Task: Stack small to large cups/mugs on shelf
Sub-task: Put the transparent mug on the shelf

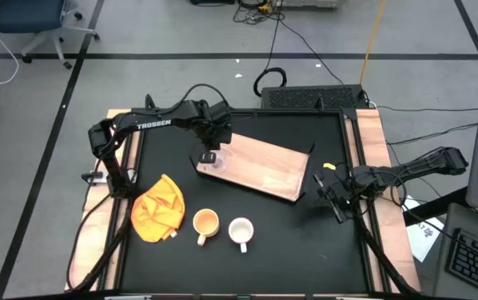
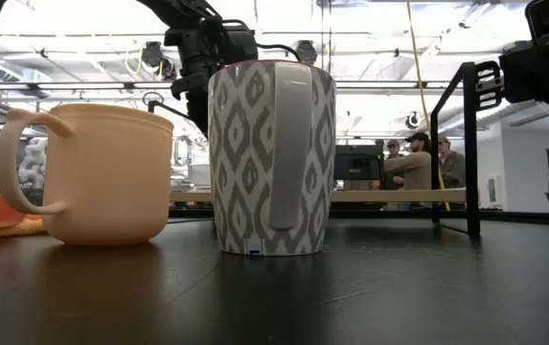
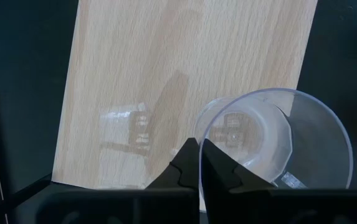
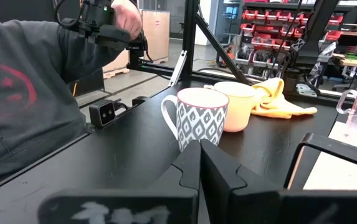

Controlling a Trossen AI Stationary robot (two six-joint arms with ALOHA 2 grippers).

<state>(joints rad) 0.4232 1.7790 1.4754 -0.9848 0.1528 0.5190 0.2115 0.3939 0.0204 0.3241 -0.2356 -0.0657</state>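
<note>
The clear glass cup (image 3: 271, 137) is at the light-wood shelf's (image 1: 259, 167) left end, and my left gripper (image 3: 200, 149) is shut on it from above. Whether its base rests on the board (image 3: 166, 62) I cannot tell. The yellow-orange mug (image 1: 205, 222) and the white patterned mug (image 1: 240, 231) stand upright side by side on the black table near its near edge. My right gripper (image 1: 336, 198) waits shut just off the shelf's right end, low over the table and pointing toward the mugs (image 4: 200, 121). My left gripper pinches the glass cup's rim (image 3: 204, 127), one finger inside the cup and one outside. The fingers come from above, pointing down. The cup sits upright with its mouth up, over the shelf's left end.
An orange-yellow cloth (image 1: 157, 208) lies bunched left of the mugs. The shelf stands on black frame legs (image 2: 466, 144). A person's grey sleeve (image 4: 16, 93) shows beyond the table's near edge, and other people stand far off in the room (image 2: 418, 163).
</note>
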